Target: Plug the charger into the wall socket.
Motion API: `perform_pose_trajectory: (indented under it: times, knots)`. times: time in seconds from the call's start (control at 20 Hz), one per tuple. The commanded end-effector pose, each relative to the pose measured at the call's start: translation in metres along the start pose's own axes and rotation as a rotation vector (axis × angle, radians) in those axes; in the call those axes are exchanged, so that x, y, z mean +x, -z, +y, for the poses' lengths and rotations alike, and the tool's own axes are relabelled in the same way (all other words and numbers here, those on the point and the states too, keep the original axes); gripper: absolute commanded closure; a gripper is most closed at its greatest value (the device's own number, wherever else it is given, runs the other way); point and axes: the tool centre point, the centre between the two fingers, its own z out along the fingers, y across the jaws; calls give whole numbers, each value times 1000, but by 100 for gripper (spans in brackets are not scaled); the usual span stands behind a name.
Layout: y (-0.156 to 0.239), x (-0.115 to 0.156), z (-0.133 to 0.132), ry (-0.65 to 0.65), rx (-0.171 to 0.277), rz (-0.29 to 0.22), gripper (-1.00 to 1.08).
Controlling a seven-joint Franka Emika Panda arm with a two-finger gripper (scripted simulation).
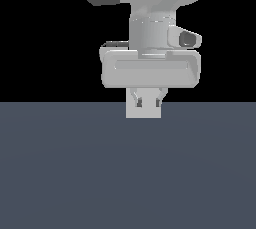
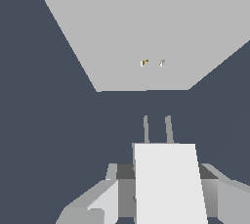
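Charger (image 2: 168, 181), a pale block with two prongs pointing ahead, sits clamped between the fingers (image 1: 135, 96) of the robot's hand (image 1: 148, 101) above the dark tabletop (image 1: 125, 173). Farther on, apart from the prongs, stands the wall socket (image 2: 146, 27), two tiny holes at its centre.

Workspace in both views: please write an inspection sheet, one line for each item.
Surface: dark grey-blue floor, bare where visible.
Job's things: charger held in the claw, its two prongs pointing toward the wall socket but not yet touching it; socket's two holes visible.
Clutter: nothing seen.
Grippers: claw shut on the charger, low over the floor.
Cables: nothing seen.
Surroundings: black background in the exterior view.
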Motion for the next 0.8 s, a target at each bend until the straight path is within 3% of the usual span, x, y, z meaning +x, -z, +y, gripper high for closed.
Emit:
perform_pose_trajectory:
  times: [0.0,0.75]
  knots:
    - [1,3,1,14,5,-1,108]
    - [0,11,1,22,8,-2,108]
